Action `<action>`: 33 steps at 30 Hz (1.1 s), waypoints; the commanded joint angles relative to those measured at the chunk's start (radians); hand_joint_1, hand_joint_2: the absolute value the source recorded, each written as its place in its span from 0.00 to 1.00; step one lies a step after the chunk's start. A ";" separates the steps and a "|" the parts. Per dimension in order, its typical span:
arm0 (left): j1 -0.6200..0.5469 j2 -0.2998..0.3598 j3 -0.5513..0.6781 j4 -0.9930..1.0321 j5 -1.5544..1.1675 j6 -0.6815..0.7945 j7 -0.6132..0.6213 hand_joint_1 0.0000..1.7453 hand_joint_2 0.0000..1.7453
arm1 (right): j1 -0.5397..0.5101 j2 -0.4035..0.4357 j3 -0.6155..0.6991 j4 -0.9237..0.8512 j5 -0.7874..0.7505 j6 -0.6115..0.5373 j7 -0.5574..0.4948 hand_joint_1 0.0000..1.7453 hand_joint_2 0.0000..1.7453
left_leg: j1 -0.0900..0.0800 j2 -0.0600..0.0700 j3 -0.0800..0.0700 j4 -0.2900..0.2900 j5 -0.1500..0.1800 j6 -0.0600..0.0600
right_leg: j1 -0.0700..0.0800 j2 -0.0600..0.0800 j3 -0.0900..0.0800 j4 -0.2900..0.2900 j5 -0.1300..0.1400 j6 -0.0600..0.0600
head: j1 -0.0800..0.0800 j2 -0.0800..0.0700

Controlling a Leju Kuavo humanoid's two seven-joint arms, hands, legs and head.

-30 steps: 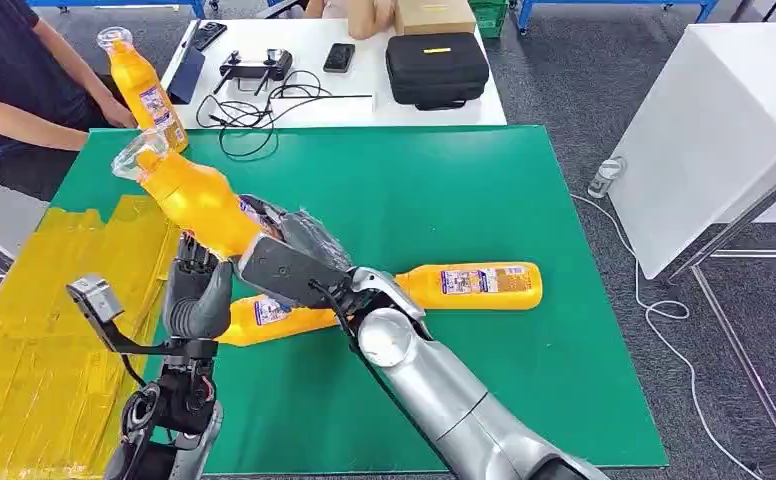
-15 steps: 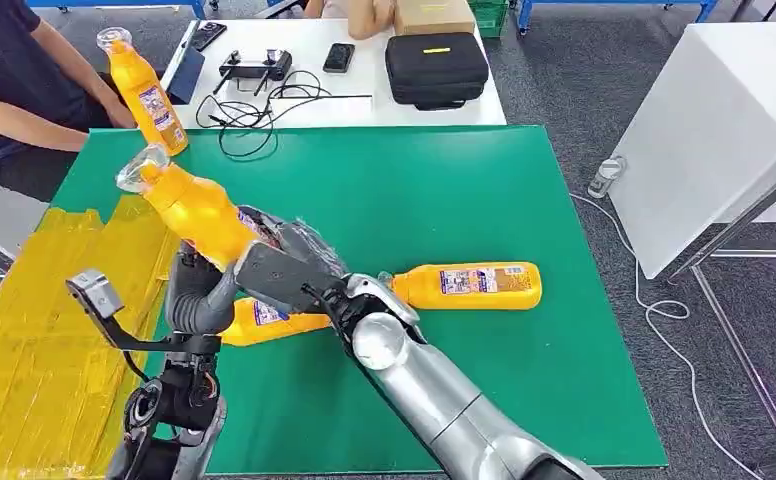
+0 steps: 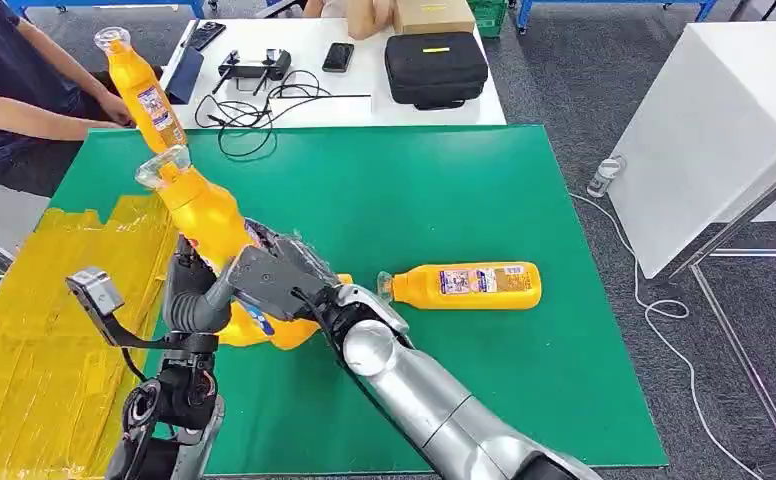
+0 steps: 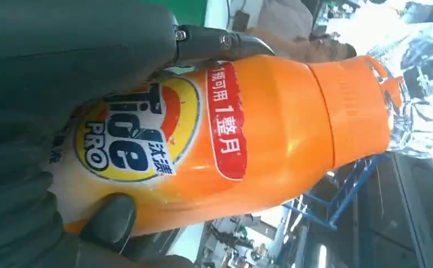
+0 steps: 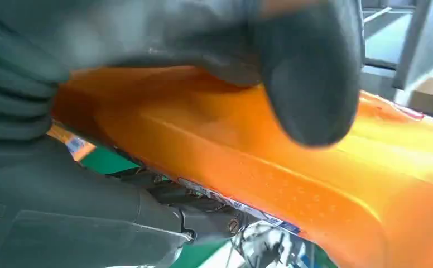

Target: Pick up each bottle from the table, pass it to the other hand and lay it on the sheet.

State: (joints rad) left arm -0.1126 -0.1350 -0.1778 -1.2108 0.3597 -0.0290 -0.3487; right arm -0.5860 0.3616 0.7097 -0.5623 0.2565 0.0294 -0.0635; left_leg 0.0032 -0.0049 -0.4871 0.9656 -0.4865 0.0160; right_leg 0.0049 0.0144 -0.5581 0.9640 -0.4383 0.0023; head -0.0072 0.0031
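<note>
**Both robot hands at one orange bottle, left of centre in the head view**

The held bottle (image 3: 204, 215) is glossy orange plastic with a clear, crinkly cap, a round yellow-and-blue logo and a red label strip in the left wrist view. Its long axis stands steeply tilted, cap toward the upper left of the frame, base down toward the hands. The left robot hand (image 3: 196, 295), dark and ribbed with a thick grey thumb, is open beside the lower body on the left; the right robot hand (image 3: 274, 278), on its smooth silver arm, clasps the same bottle from the right, one dark fingertip (image 5: 309, 84) pressed onto the orange wall.

A second bottle (image 3: 469, 285) lies flat on the matte green counter (image 3: 414, 180) right of centre, long axis across the frame, cap pointing left. A third bottle (image 3: 144, 90) stands nearly upright at the upper left, by a person's arm (image 3: 34, 105). The crinkled yellow sheet (image 3: 34, 310) covers the lower left. At the top sit a black case (image 3: 436, 65), tangled cables (image 3: 254, 105) and a phone (image 3: 339, 56).
</note>
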 commanded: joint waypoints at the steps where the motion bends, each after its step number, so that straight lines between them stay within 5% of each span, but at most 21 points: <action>1: -0.023 0.008 -0.024 0.010 0.007 -0.005 0.002 0.00 1.00 | 0.020 -0.013 0.519 -0.018 -0.149 -0.023 0.101 1.00 1.00 | 0.001 0.000 0.001 -0.001 0.000 -0.001 | 0.001 -0.001 0.001 -0.001 0.000 0.000 | 0.000 0.000; 7: -0.023 0.008 -0.024 0.013 0.000 -0.014 0.002 0.00 1.00 | 0.015 -0.013 0.572 0.035 -0.199 -0.036 0.089 1.00 1.00 | 0.001 -0.005 0.001 0.000 0.000 -0.001 | 0.002 -0.006 0.003 -0.001 -0.001 0.002 | 0.000 0.000; 8: -0.026 0.012 -0.023 0.020 -0.001 -0.019 -0.003 0.83 1.00 | 0.011 -0.013 0.576 0.038 -0.202 -0.034 0.085 1.00 1.00 | 0.001 -0.004 0.000 0.000 0.001 -0.001 | 0.001 -0.005 0.001 -0.001 -0.001 0.001 | 0.000 0.000; 9: -0.026 0.016 -0.021 0.025 -0.001 -0.021 -0.006 0.98 1.00 | 0.005 -0.013 0.576 0.040 -0.204 -0.032 0.084 1.00 1.00 | 0.001 -0.003 0.000 0.000 0.000 -0.001 | 0.001 -0.004 0.001 -0.001 -0.001 0.001 | 0.000 0.000; 32: -0.018 0.011 0.005 0.025 -0.015 -0.032 -0.022 1.00 1.00 | -0.032 -0.013 0.596 0.077 -0.269 -0.026 0.073 1.00 1.00 | 0.000 -0.003 0.000 0.000 0.000 -0.001 | 0.001 -0.003 0.001 -0.001 -0.001 0.000 | 0.000 0.000; 33: -0.017 0.009 0.009 0.023 -0.015 -0.031 -0.022 1.00 1.00 | -0.032 -0.013 0.594 0.076 -0.272 -0.033 0.068 0.31 1.00 | 0.001 -0.005 0.001 0.000 0.000 -0.001 | 0.001 -0.006 0.002 -0.001 -0.001 0.001 | 0.000 0.000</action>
State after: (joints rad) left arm -0.0024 -0.1263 -0.0916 -1.2276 0.3555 -0.0343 -0.3815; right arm -0.6703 0.3273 1.1299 -0.5131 -0.0130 -0.0259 0.0122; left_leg 0.0029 -0.0039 -0.4868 0.9659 -0.4865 0.0160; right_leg 0.0053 0.0154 -0.5589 0.9638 -0.4383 0.0023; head -0.0072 0.0027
